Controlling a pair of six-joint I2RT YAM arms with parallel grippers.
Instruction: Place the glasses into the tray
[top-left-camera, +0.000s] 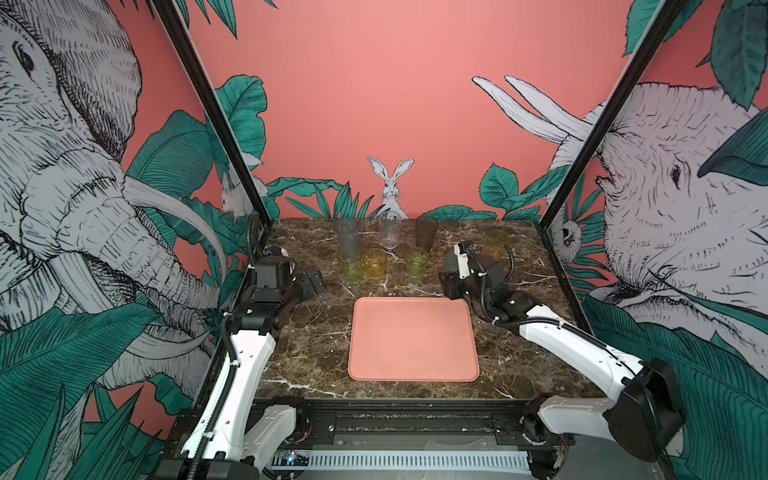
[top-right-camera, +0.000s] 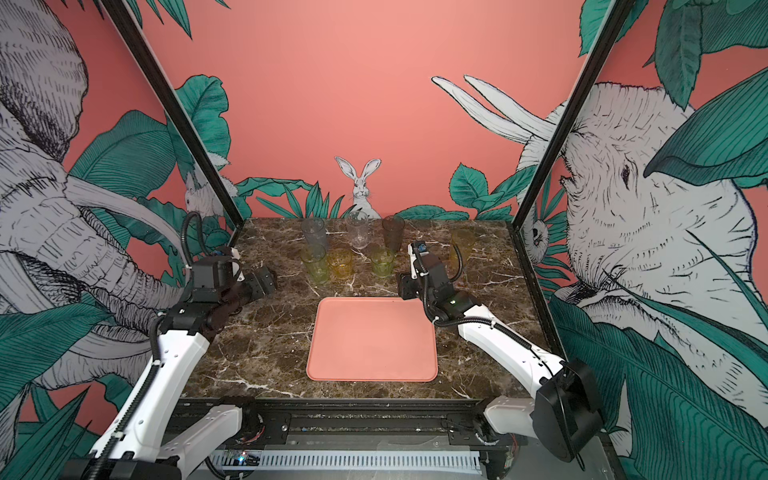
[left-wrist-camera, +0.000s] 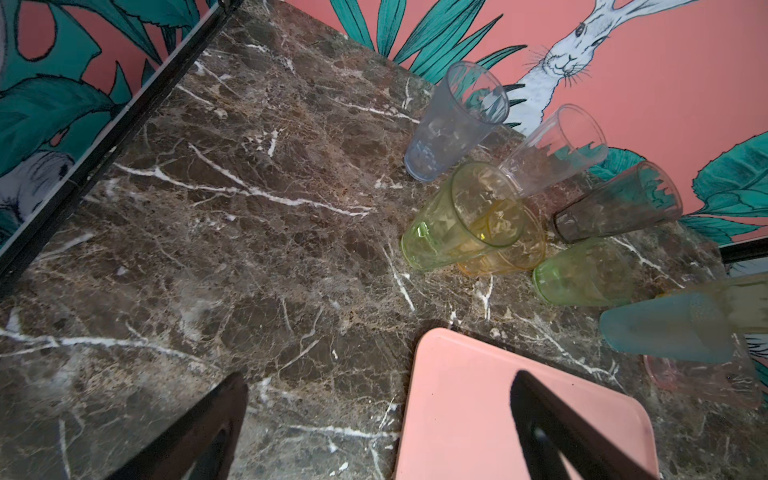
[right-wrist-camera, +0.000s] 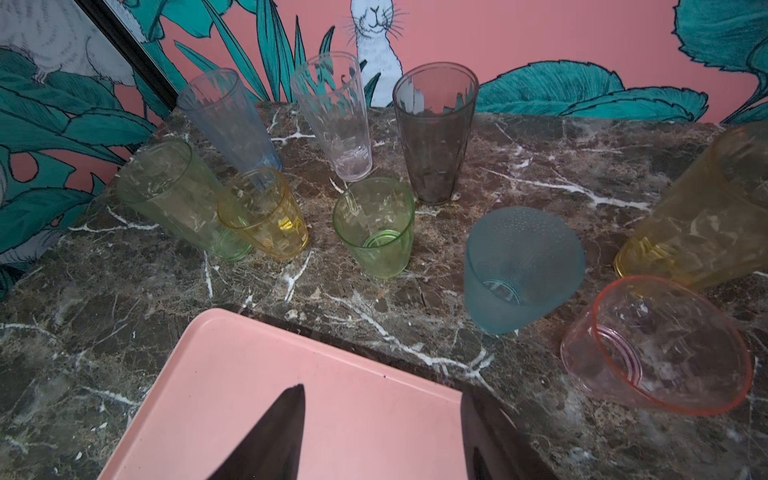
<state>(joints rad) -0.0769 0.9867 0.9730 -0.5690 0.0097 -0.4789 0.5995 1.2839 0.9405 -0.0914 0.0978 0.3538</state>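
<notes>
The salmon-pink tray (top-left-camera: 413, 338) lies flat with nothing on it. Behind it stand the glasses: grey (top-left-camera: 346, 232), clear (top-left-camera: 389, 228) and smoky dark (top-left-camera: 426, 232) tall ones, a tall amber one (top-left-camera: 496, 243), then yellow-green (top-left-camera: 349, 264), short amber (top-left-camera: 374, 262) and green (top-left-camera: 416, 261). The right wrist view also shows a frosted blue glass (right-wrist-camera: 519, 270) and a pink one (right-wrist-camera: 656, 345); my right arm hides both in the top views. My left gripper (top-left-camera: 311, 282) hovers open left of the tray's far corner. My right gripper (right-wrist-camera: 382, 391) is open over the tray's far right corner, holding nothing.
The brown marble table (top-left-camera: 307, 353) is fenced by black frame posts (top-left-camera: 232, 137) and printed walls on three sides. The glasses stand close together near the back wall. Bare marble lies left and right of the tray.
</notes>
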